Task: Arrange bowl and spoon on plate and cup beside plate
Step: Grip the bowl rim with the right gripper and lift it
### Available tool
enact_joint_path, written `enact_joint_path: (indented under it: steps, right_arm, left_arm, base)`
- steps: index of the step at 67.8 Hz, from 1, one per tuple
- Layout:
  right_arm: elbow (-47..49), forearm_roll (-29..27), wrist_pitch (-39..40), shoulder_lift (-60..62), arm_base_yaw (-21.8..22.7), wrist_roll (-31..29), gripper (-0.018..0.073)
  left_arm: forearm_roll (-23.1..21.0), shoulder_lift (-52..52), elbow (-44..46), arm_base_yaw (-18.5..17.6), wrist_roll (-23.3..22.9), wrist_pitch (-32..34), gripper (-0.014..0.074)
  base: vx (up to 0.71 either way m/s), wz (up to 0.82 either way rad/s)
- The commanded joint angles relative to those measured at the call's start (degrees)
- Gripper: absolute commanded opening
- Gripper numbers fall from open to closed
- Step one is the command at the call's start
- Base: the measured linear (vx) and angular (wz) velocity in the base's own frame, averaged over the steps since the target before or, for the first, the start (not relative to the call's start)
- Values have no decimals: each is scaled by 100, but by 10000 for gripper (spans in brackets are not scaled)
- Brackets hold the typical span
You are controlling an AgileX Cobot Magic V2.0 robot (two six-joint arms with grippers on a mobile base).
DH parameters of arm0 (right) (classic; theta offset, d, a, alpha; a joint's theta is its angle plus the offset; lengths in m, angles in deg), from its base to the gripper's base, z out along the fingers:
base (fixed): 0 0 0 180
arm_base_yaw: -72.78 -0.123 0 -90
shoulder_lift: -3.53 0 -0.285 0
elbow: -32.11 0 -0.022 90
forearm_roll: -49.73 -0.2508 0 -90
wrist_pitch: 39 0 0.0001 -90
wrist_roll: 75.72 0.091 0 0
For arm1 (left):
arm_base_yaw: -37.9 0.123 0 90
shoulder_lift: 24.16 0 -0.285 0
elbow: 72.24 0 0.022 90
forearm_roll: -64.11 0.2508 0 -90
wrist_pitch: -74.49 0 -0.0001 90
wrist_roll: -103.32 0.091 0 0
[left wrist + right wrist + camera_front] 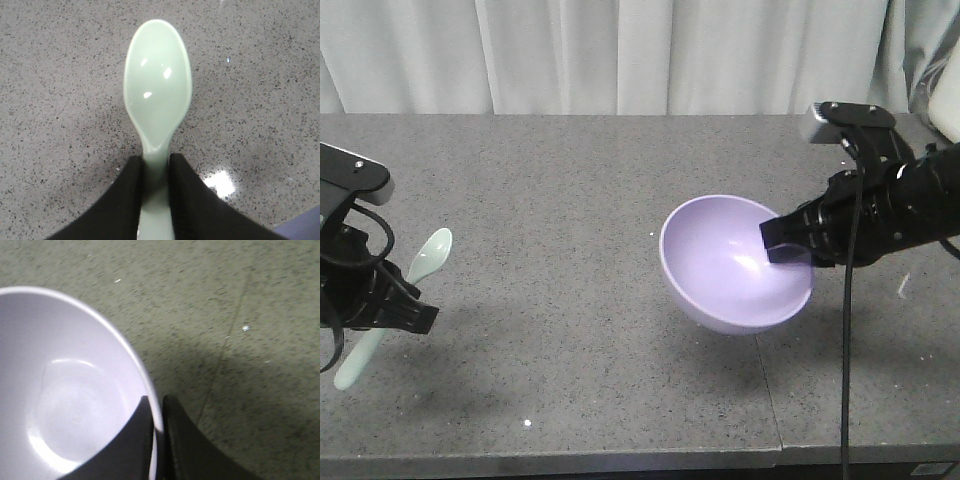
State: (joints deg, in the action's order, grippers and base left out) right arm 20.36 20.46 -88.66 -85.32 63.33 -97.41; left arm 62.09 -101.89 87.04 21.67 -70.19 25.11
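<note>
**Both arms loaded: spoon in one, bowl in the other**

Nearest to me, well off to the left of the bowl and a little closer to the table's front edge, the left gripper [392,312] has the pale mint-green spoon [428,256] by its handle. In the left wrist view its two black fingers [125,200] press in on the flat handle from either side, pinching it just below the neck. The oval head [157,85] points away from the gripper with its hollow side facing up. From the front, the tail of the handle sticks out below the gripper toward the near edge, and the head angles up and away toward the back. I cannot tell whether any part of the spoon touches the tabletop.

Farther in, the lavender-purple bowl [725,260] is tilted, its mouth turned toward the front and left. Its shadow lies on the grey speckled tabletop [570,180] beneath it, so it seems to hang clear of the surface. The right gripper [782,245] comes in from the bowl's right side and is clamped on the rim. The right wrist view shows one black finger [130,440] inside the bowl [75,390] and the other outside, with the thin wall nipped between them. A black cable [847,350] droops from that arm, just right of the bowl. A fine seam [770,400] in the tabletop runs forward from under the bowl.

Beyond the bowl, past the table's back edge, hangs a pale pleated curtain [620,50].
</note>
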Motion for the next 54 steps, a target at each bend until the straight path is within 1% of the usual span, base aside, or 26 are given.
enact_joint_path:
  steps: [1,8,18,30,54]
  right_arm:
    - [-137,-149,202,540,-330,98,-3]
    - [-460,-132,209,872,-610,260,-3]
    - [-947,-119,229,1321,-800,394,-3]
    - [-1374,-109,331,1716,-795,407,-3]
    - [-1388,-127,313,1820,-795,379,-1]
  left_arm:
    - [-62,147,127,-39,-43,273,83]
    - [-62,147,127,-39,-43,273,83]
    - [-62,147,127,-39,-43,273,83]
    - [-62,147,127,-39,-43,279,83]
    - [-62,147,127,-39,-43,279,83]
  base:
    - [0,0]
    - [0,0]
    - [0,0]
    - [0,0]
    - [0,0]
